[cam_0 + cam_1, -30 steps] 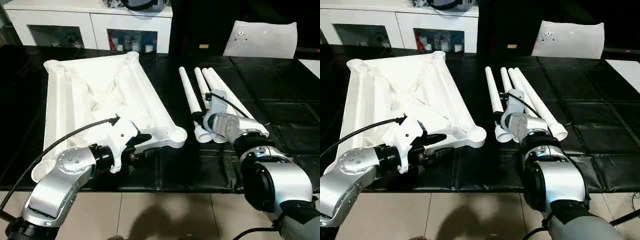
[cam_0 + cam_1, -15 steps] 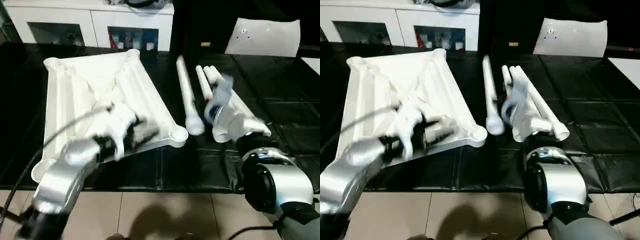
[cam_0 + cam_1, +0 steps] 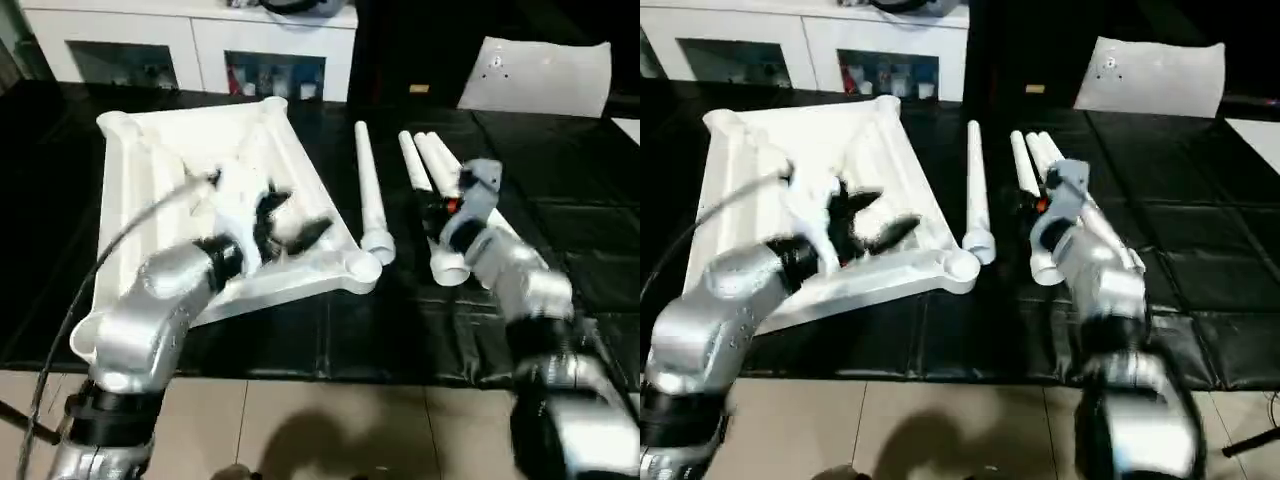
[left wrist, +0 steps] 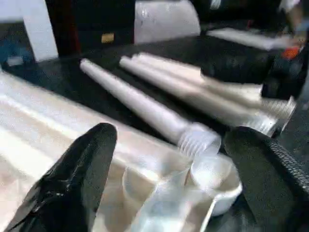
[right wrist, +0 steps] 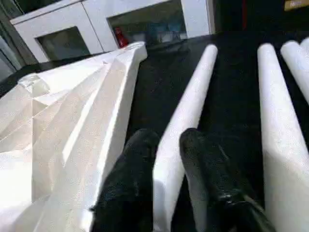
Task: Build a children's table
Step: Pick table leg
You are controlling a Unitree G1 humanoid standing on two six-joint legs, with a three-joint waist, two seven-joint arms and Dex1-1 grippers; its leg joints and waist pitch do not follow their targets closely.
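The white tabletop (image 3: 150, 190) lies upside down on the left of the black table, ribs up. My left gripper (image 3: 295, 218) hovers over its near right part, fingers wide open and empty. Between them the left wrist view shows the round corner socket (image 4: 212, 179). One white leg (image 3: 368, 190) lies alone, its thick ribbed end beside that socket (image 3: 362, 270). The other legs (image 3: 425, 165) lie together further right. My right gripper (image 3: 432, 210) is raised beside them, its black fingers (image 5: 137, 169) a little apart. The lone leg (image 5: 193, 92) shows through the gap, and nothing is held.
A white cabinet (image 3: 200, 50) stands behind the table. A white pillow-like block (image 3: 535, 75) rests at the back right. The table's front edge (image 3: 330, 372) runs just before tiled floor. Bare black surface lies right of the legs.
My left gripper rose from the tabletop's front edge to above it and opened wider. My right gripper lifted off the legs' near ends. One leg now lies apart, closer to the corner socket.
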